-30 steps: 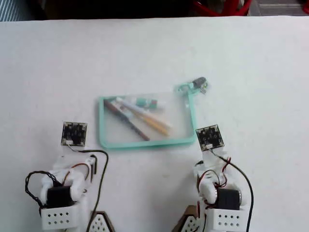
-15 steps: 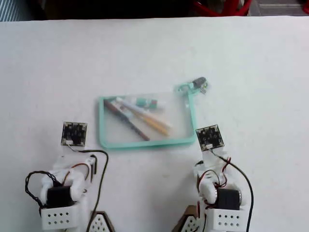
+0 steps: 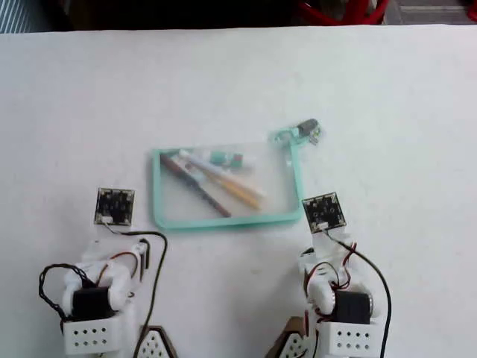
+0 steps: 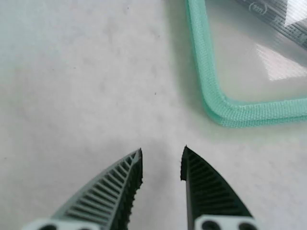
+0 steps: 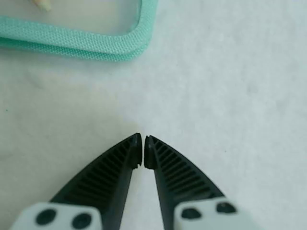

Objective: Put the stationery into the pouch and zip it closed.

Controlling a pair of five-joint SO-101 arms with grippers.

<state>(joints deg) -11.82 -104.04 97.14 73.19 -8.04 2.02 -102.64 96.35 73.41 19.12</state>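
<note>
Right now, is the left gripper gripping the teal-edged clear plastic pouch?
No: the left gripper is open over the white table, with the teal-edged clear plastic pouch lying apart from it.

No change seen betw. earlier pics & now, high view. Pouch [image 3: 277,186] w/ stationery [image 3: 216,179] inside: same spot, same outline. Both arms: same pose, near side of table [image 3: 89,97]. No motion to log.
</note>
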